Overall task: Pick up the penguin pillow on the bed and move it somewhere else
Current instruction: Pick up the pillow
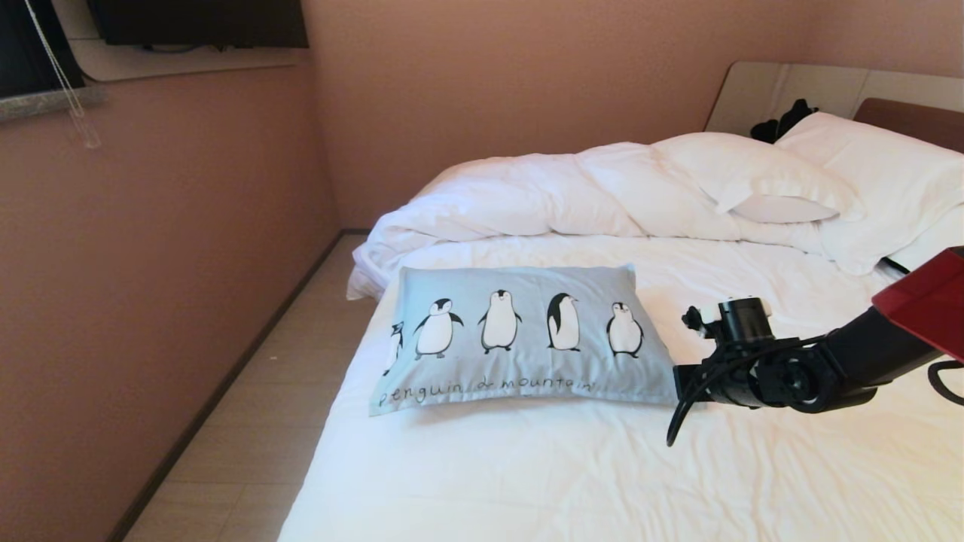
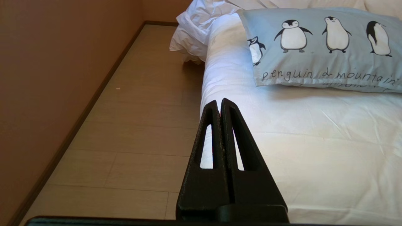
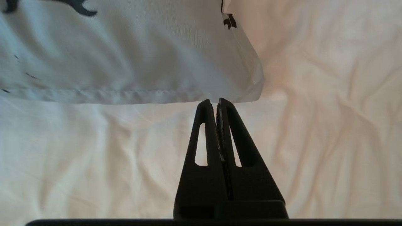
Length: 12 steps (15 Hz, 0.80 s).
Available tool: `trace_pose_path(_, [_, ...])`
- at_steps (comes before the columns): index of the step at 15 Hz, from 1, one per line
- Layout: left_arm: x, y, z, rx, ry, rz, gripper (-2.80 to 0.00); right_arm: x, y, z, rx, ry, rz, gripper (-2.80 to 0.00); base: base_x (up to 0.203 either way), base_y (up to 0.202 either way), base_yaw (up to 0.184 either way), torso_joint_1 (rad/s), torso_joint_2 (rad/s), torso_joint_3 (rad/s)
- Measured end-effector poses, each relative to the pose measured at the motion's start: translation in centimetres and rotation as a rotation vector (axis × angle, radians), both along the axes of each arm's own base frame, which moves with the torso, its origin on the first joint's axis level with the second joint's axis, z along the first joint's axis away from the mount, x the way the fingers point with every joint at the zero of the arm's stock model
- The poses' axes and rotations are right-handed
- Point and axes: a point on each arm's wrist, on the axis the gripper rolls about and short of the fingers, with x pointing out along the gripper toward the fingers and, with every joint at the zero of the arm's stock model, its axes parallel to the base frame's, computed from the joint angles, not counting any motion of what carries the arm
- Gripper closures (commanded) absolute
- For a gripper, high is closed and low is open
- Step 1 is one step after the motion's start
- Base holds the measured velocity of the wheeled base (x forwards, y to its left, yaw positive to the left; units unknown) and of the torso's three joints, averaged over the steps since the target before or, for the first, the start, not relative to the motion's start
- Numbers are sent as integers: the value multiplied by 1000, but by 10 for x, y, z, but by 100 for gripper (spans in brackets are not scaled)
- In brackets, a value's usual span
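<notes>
The soft light blue penguin pillow [image 1: 520,339], a rectangle with black-and-white penguins and thin dark writing, lies on the big bed with its crinkly white sheet [image 1: 572,467], near the bed's left edge. The black right gripper [image 3: 217,101] is shut tight at the pillow's near right corner, and it does not yet hold the hem. A little pinch there could slip out when the arm lifts, because the whole pillow would hang from one small corner. The pillow could also droop and drag across the sheet, or swing toward the floor (it sits close to the edge). The black left gripper [image 2: 220,102] is closed on nothing, waiting off the bed's left side.
</notes>
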Motion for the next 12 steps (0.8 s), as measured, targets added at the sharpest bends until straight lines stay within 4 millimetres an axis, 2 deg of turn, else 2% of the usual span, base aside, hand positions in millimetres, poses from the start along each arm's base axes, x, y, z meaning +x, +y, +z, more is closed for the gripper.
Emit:
trace_pose_path(7, [0, 0, 0, 0, 0, 0, 0, -3, -3, -26, -234, 90, 22, 0, 0, 0, 0, 0, 0, 0])
trace_pose_path(8, [0, 0, 0, 0, 0, -1, 0, -3, -2, -29, -256, 98, 28, -93, 0, 0, 0, 0, 0, 0])
trace_pose_path(9, [0, 0, 0, 0, 0, -1, 0, -2, -1, -30, -278, 101, 36, -280, 0, 0, 0, 0, 0, 0])
trace_pose_path(12, [0, 0, 0, 1, 0, 0, 0, 0, 3, -38, -333, 102, 74, -280, 0, 0, 0, 0, 0, 0])
